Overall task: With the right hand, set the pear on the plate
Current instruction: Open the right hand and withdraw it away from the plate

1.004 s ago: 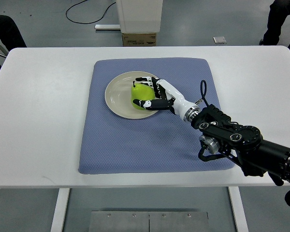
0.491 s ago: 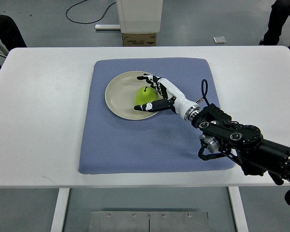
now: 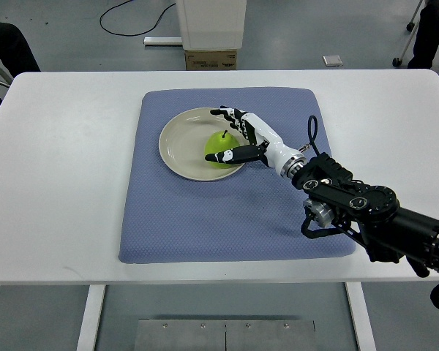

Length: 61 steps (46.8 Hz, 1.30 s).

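Observation:
A green pear (image 3: pixel 219 145) stands upright on the right half of a cream plate (image 3: pixel 179 146), which lies on a blue mat (image 3: pixel 205 212). My right hand (image 3: pixel 230 135) reaches in from the lower right and hovers around the pear's right side. Its fingers (image 3: pixel 227 115) are spread past the pear's far side and the thumb (image 3: pixel 223 155) lies along its near side, without gripping. The black forearm (image 3: pixel 351 208) crosses the mat's right part. The left arm does not show.
The mat rests on a white table (image 3: pixel 58 161). Beyond the table's far edge stand a white cabinet with a cardboard box (image 3: pixel 211 58) and a cable on the floor. A person's dark legs (image 3: pixel 432 33) show at the top right.
The hand let go of the pear, which now stands on the plate. The fingers have opened and the hand has drawn back slightly to the right.

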Each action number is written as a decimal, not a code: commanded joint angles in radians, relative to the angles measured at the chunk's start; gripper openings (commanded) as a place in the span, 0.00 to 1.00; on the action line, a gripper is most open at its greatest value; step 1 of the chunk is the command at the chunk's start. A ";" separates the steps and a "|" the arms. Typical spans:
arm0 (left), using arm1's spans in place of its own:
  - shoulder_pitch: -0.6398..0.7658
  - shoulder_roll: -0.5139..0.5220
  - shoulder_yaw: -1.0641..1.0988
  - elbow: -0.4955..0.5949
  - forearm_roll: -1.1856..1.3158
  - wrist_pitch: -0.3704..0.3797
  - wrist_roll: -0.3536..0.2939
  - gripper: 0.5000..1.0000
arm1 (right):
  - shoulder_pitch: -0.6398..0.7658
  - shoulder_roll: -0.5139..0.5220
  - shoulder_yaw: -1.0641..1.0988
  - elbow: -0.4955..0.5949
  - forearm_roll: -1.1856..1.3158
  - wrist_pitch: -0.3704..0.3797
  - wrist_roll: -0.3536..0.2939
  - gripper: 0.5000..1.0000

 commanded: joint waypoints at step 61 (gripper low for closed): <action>0.001 0.000 0.000 0.000 0.000 0.000 0.000 1.00 | -0.077 -0.118 0.543 -0.095 0.030 -0.028 -0.148 1.00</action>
